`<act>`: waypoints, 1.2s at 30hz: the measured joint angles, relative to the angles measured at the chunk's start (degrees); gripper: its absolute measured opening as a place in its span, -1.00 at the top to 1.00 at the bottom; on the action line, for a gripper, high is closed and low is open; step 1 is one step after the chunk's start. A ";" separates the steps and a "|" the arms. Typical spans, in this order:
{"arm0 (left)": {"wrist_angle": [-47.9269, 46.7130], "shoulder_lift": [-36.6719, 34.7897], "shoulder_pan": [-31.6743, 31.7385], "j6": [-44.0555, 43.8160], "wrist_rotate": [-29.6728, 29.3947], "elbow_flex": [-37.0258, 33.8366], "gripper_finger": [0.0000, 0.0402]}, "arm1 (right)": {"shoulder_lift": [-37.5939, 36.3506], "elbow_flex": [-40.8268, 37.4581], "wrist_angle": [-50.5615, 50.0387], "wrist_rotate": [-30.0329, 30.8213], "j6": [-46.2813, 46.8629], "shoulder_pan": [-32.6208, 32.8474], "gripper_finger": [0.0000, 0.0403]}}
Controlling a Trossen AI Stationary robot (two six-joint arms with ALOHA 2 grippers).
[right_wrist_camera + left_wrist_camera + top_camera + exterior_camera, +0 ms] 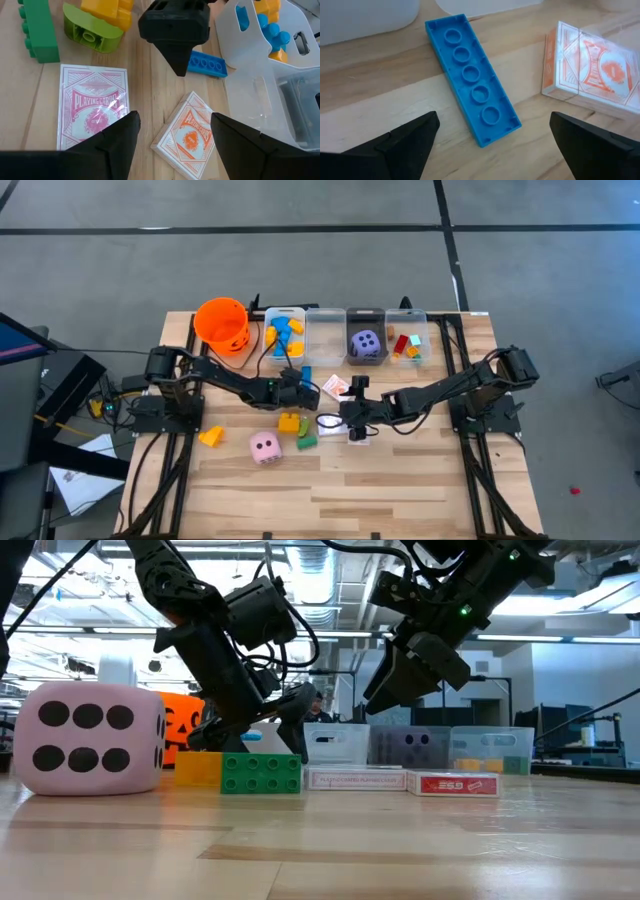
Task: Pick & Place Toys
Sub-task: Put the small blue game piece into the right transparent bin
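A long blue block [472, 80] lies flat on the wooden table, its round hollows up. My left gripper [494, 120] hovers open just over its near end, one finger on each side, touching nothing; in the high view it is at mid-table [300, 387]. Beside the block lies an orange-and-white card pack [592, 75]. My right gripper [174, 120] hangs open above the table, over a pink card pack [92, 107] and the orange pack [187, 135]. A pink die [265, 447] and green [306, 442] and yellow [290, 423] blocks rest on the table nearer the front edge.
An orange bucket [222, 323] and a row of clear bins stand at the far edge: one with blue and yellow blocks [285, 330], one bare [325, 335], one with a purple die [367, 342], one with small blocks [405, 343]. Another yellow block [211, 436] lies front left.
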 joint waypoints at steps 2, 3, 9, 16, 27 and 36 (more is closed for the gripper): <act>-0.01 0.02 0.00 1.40 0.16 -0.04 -0.91 | 0.00 0.00 0.00 0.00 -0.07 0.00 -0.21; -0.04 0.03 0.00 2.18 0.17 -0.04 -0.91 | 0.00 0.00 0.02 0.00 -0.07 0.00 -0.21; -0.74 0.07 0.00 5.84 0.15 -0.07 -0.91 | 0.00 0.00 0.04 0.03 -0.07 0.00 -0.21; -3.88 0.09 0.02 5.97 -2.11 -0.07 -0.91 | 0.00 0.00 0.11 0.04 -0.05 0.00 -0.21; -10.72 0.04 0.07 4.39 -4.21 0.01 -0.91 | 0.00 0.00 0.44 0.04 0.06 0.00 -0.21; -6.04 0.11 0.04 5.32 -6.23 -0.41 -0.91 | 0.00 0.00 0.45 0.04 0.06 -0.03 -0.21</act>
